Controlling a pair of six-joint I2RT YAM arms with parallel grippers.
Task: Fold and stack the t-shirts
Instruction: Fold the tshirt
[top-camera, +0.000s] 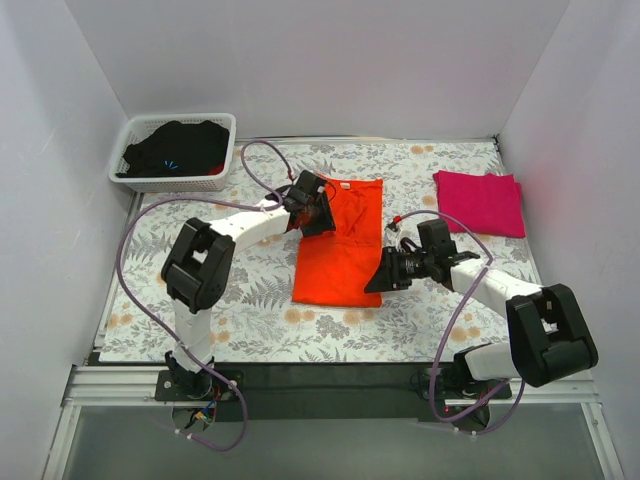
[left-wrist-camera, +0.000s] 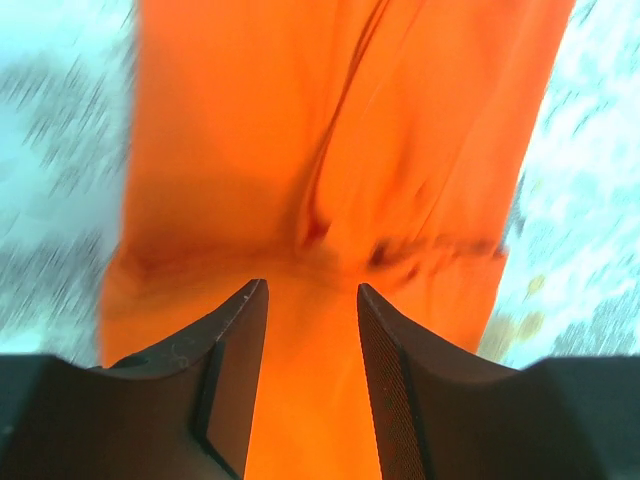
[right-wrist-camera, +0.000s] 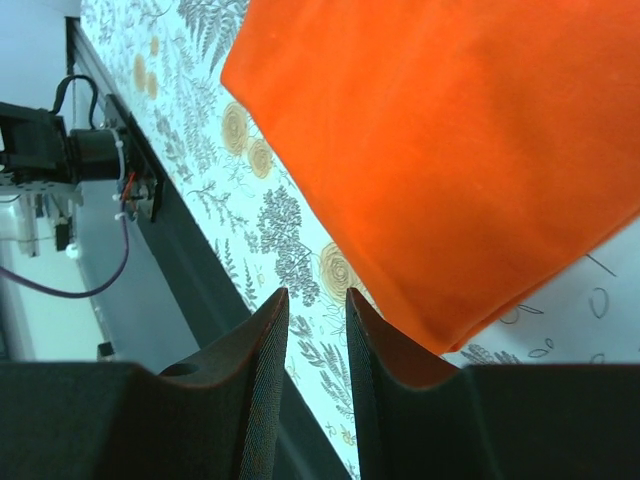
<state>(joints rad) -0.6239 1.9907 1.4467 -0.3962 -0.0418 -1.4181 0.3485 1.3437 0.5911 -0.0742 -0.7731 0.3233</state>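
Now I see the orange t-shirt (top-camera: 340, 245) lying folded mid-table on the floral tablecloth (top-camera: 250, 300), and the magenta t-shirt (top-camera: 480, 202) folded at the far right. My left gripper (left-wrist-camera: 312, 290) hangs over the orange shirt's middle, near its left edge, jaws spread above the cloth. My right gripper (right-wrist-camera: 316, 295) sits just beside its near right corner, jaws narrowly parted, pinching nothing.
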